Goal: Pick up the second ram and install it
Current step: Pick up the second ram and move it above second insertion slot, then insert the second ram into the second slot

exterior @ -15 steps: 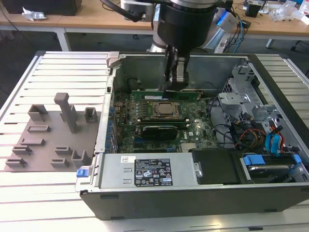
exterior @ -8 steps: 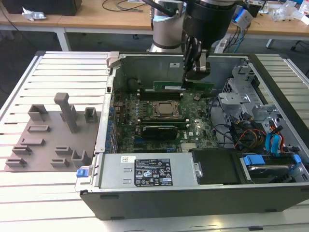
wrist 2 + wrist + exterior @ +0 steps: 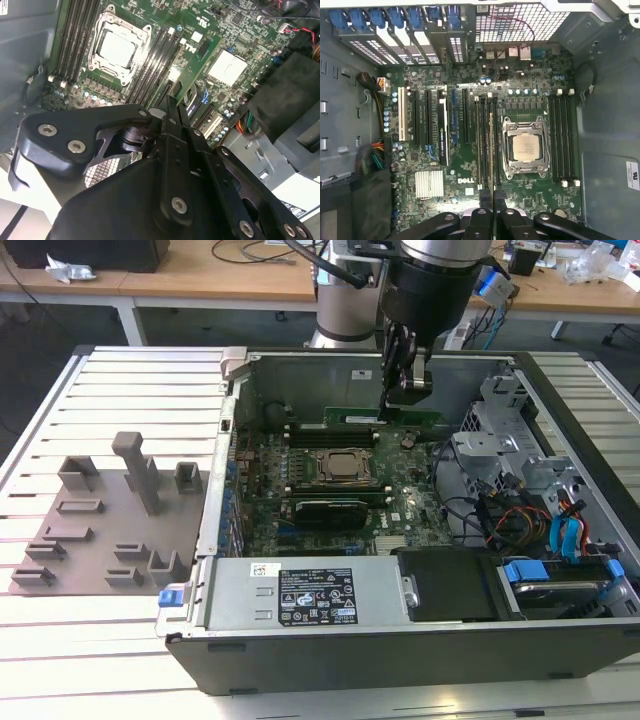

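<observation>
Install step's underway: the jaws are clenched on the second ram (image 3: 355, 417), held edge-down over the memory slots (image 3: 482, 140) just beside the processor socket (image 3: 526, 147). Looks like seating needs it dead square with a free slot, then even pressure.

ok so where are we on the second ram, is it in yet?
Pickup looks done: the gripper is shut on the second ram, away from the grey holder blocks. In hand: the strip hangs over the memory slots beside the processor socket, lined up with them in the first wrist view. Left: seating; it looks not yet pressed home, but I cannot tell for sure.
</observation>
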### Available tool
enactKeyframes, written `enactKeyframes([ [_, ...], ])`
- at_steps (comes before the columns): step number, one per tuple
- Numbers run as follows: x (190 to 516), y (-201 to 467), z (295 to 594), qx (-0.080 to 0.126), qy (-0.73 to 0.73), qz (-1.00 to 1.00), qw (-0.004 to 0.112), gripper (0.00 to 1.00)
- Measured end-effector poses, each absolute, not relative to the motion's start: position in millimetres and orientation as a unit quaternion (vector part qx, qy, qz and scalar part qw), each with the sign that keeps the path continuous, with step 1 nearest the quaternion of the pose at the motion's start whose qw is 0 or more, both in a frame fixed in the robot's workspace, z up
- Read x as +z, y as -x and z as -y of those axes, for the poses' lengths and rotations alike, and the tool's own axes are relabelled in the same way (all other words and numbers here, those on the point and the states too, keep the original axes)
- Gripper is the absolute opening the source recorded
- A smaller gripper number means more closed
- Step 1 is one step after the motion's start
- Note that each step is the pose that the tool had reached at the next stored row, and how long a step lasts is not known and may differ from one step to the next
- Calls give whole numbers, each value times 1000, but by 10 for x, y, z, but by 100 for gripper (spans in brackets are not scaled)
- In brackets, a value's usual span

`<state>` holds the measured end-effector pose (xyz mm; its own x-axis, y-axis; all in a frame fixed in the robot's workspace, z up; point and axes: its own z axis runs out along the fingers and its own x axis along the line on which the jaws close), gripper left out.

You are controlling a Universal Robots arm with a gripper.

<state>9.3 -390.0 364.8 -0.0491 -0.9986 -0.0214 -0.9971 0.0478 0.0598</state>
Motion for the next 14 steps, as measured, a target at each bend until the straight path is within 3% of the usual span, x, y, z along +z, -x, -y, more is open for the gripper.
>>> enactKeyframes([
  [14, 3556, -93, 3899, -29, -689, 724, 13, 13],
])
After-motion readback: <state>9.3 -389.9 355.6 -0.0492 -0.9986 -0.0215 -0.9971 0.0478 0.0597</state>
